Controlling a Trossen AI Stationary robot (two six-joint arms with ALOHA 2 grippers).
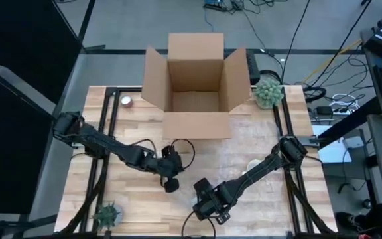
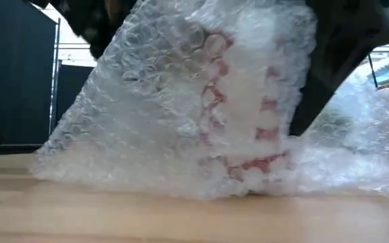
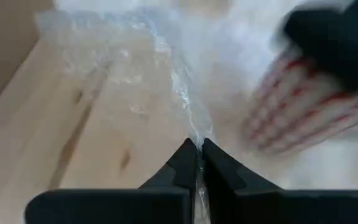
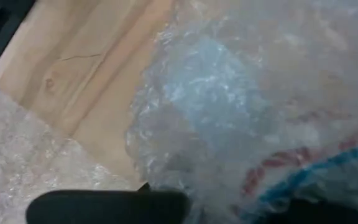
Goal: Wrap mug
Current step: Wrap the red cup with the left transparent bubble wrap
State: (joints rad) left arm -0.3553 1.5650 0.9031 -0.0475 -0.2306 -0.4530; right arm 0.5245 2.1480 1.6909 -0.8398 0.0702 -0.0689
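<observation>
Table (image 1: 257,143): a pale wooden top on a black frame, seen whole from above, with both arms reaching over its near half.

Cardboard box (image 1: 196,83): stands open at the far edge of the table, all four flaps spread outward, well apart from the grippers.

Bubble wrap (image 2: 181,101): a clear sheet, lifted and draped over the mug in the low view, its lower edge spreading onto the wood; more of it lies flat toward the right side of the table.

Mug (image 2: 248,128): white with red markings, showing blurred through the wrap; it sits on the table's near middle, between the two grippers. The right wrist view also shows a blue stripe on it.

Left gripper (image 3: 199,163): over the near-centre of the table, just left of the mug; its two dark fingers are pressed together, pinching a raised fold of the bubble wrap.

Right gripper (image 1: 207,206): at the near edge of the table, just right of the left gripper, close against the wrapped mug; I cannot tell how its fingers stand, since the wrap hides them.

Potted plant (image 1: 268,91): a round green one by the box's right flap.

Small plant (image 1: 107,214): a spiky green one at the table's near left corner.

Small round object (image 1: 126,101): left of the box, too small to identify.
</observation>
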